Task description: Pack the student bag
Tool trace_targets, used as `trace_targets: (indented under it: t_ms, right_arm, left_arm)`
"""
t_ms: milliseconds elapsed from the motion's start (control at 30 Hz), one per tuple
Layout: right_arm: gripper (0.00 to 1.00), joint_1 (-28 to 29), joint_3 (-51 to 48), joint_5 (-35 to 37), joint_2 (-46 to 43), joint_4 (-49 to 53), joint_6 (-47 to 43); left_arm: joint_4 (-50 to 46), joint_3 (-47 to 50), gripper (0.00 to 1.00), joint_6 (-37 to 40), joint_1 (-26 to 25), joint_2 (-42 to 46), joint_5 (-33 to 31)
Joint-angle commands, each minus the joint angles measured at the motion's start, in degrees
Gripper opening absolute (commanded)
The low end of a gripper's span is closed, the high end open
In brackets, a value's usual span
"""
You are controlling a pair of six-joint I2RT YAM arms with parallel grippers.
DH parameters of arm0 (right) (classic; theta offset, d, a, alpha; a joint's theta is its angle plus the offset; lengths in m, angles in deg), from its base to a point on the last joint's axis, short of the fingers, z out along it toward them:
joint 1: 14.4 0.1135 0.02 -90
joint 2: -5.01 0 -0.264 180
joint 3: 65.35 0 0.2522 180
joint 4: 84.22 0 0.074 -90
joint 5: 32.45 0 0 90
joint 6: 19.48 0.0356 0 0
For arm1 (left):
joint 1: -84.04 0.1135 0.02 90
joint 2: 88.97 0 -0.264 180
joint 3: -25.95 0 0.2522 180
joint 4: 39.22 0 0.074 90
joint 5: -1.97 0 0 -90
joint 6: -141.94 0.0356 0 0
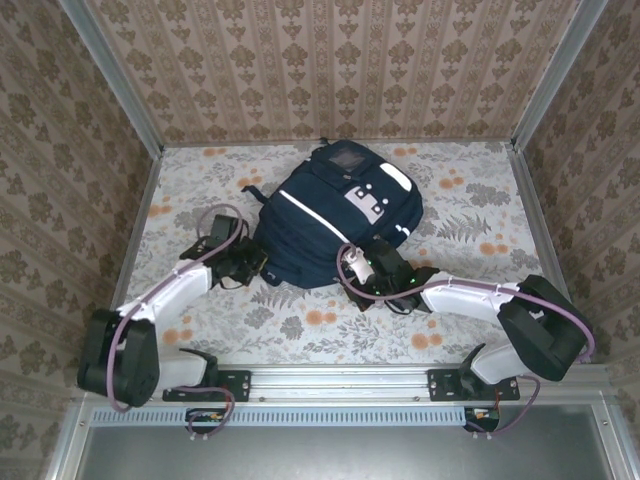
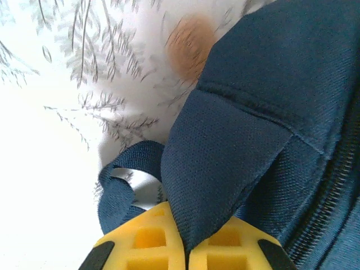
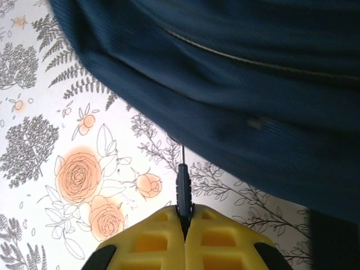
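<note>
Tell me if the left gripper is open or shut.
Shut. In the left wrist view the left gripper has its yellow fingers pressed together on a navy fabric flap of the student bag.

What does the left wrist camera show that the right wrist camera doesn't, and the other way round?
Left wrist view: the left gripper is shut on a navy fabric flap of the student bag, with a strap loop beside it and a zipper at the right edge.
Right wrist view: the right gripper is shut on a thin dark tab, likely a zipper pull, near printed orange roses.
Both show closed yellow fingers, navy bag fabric and the floral tablecloth.
</note>
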Motion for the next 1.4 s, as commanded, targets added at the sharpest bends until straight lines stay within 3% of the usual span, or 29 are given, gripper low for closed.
trace_targets:
  t_ms: [0, 233, 300, 333, 500, 567, 600, 633, 733, 933, 967, 1000, 1033, 1167, 1233, 1300, 1367]
  right_arm:
    - [0.0, -1.9, 1.17, 4.67, 1.44, 4.23, 0.09]
    - [0.02, -7.0, 3.23, 12.19, 4.85, 6.03, 6.01]
    - [0.34, -6.95, 3.47, 13.84, 5.09, 6.13, 7.19]
    - [0.42, -6.74, 2.86, 13.41, 4.1, 5.49, 7.44]
    - [0.59, -5.79, -3.1, 12.82, -10.34, 1.43, 7.8]
    - [0.74, -5.79, -3.93, 16.25, -17.0, 3.37, 7.91]
    - [0.97, -5.88, -3.78, 18.63, -20.11, 4.98, 7.97]
    - [1.0, -6.19, -3.35, 20.92, -22.63, 6.4, 7.79]
    - [1.0, -7.51, -1.17, 24.83, -27.69, 8.82, 6.33]
    - [1.0, -10.97, 1.81, 28.34, -29.61, 8.71, 4.55]
    - [1.0, -11.81, 1.83, 28.17, -29.81, 8.47, 4.55]
    - [1.0, -12.75, 1.79, 28.41, -30.02, 8.33, 4.86]
    - [1.0, -13.51, 1.7, 29.17, -30.48, 8.41, 5.79]
    - [1.0, -16.12, -0.26, 35.54, -32.76, 5.96, 7.07]
    - [1.0, -17.87, -3.3, 37.85, -33.6, 0.18, 4.75]
    - [1.0, -20.51, -7.91, 35.7, -33.58, -10.32, -0.29]
    - [1.0, -23.42, -12.81, 31.68, -32.35, -20.55, -7.51]
  left_arm:
    - [-4.7, -0.76, 0.0, 2.07, 4.06, 5.27, -2.58]
    - [-4.82, 2.89, 0.0, 1.99, 4.87, 8.43, -0.23]
    - [-4.53, 3.16, 0.0, 2.64, 3.89, 8.87, 0.13]
    - [-4.33, 2.97, 0.0, 3.82, 2.81, 9.09, 0.24]
    - [-3.71, 1.04, 0.0, 13.53, -5.83, 7.65, 2.57]
    - [-3.53, -0.03, 0.0, 18.8, -10.63, 5.52, 4.19]
    - [-4.4, -1.58, 0.0, 22.37, -12.81, 3.71, 5.55]
    - [-7.26, -3.9, 0.02, 25.61, -14.89, 1.48, 6.03]
    - [-10.2, -8.56, 0.13, 31.97, -21.01, -2.87, 7.84]
    - [-11.41, -19.46, 0.75, 42.61, -32.95, -12.22, 10.34]
    - [-13.51, -21.41, 0.84, 44.39, -34.3, -12.73, 8.7]
    - [-15.77, -22.93, 0.86, 45.56, -35.07, -12.38, 4.61]
    - [-15.49, -22.61, 0.97, 46.87, -35.01, -10.78, 2.67]
    - [-4.96, -14.59, 1.0, 49.39, -27.93, 0.33, 5.73]
    - [-2.51, -12.24, 1.0, 49.41, -22.25, 7.95, 2.92]
    - [-2.59, -12.1, 1.0, 52.85, -19.15, 13.64, -5.49]
    - [-0.5, -10.65, 1.0, 58.69, -18.6, 18.19, -21.67]
